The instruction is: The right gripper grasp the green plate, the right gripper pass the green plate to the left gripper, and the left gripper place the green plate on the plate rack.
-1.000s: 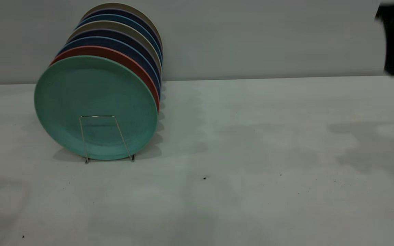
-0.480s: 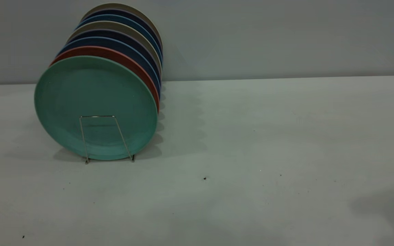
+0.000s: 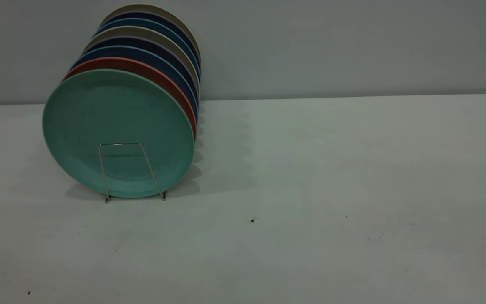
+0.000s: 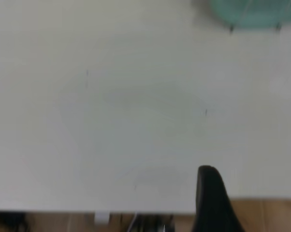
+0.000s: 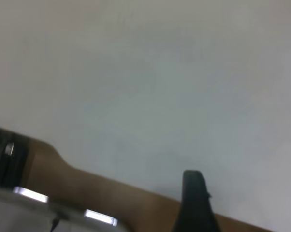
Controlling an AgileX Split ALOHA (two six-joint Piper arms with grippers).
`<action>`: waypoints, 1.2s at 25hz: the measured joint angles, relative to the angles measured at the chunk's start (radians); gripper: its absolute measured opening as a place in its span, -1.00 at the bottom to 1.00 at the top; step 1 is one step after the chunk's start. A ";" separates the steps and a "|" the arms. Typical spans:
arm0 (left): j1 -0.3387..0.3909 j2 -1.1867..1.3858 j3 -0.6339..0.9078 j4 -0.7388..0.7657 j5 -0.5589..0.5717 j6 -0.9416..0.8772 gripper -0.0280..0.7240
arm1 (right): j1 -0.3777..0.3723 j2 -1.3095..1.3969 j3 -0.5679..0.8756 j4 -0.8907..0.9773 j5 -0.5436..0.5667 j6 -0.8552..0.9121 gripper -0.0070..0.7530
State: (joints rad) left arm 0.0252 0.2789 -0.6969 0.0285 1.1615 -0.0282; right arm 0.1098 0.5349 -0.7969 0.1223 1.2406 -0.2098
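Green plate (image 3: 118,126) fronts the plate rack (image 3: 130,171), hiding most plates behind; each tool shows one finger, spread unreadable

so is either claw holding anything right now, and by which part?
Nothing is held. The round teal-green plastic plate stands upright at the front of the thin silvery wire plate rack, free of both claws, which are out of the exterior view. Each wrist view shows only one black finger.

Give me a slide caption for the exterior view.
Green plate stands frontmost in the full rack; neither gripper in sight.
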 joint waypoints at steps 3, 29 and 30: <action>0.000 -0.107 0.000 0.000 0.000 -0.028 0.33 | 0.000 -0.187 0.101 -0.001 -0.037 -0.001 0.52; -0.071 -0.302 0.210 -0.001 -0.024 0.043 0.33 | 0.000 -0.498 0.316 -0.001 -0.093 -0.025 0.52; -0.071 -0.302 0.210 -0.006 -0.024 0.047 0.33 | 0.000 -0.498 0.316 -0.002 -0.093 -0.025 0.52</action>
State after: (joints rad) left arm -0.0462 -0.0228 -0.4866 0.0220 1.1379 0.0190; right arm 0.1098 0.0367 -0.4806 0.1207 1.1472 -0.2352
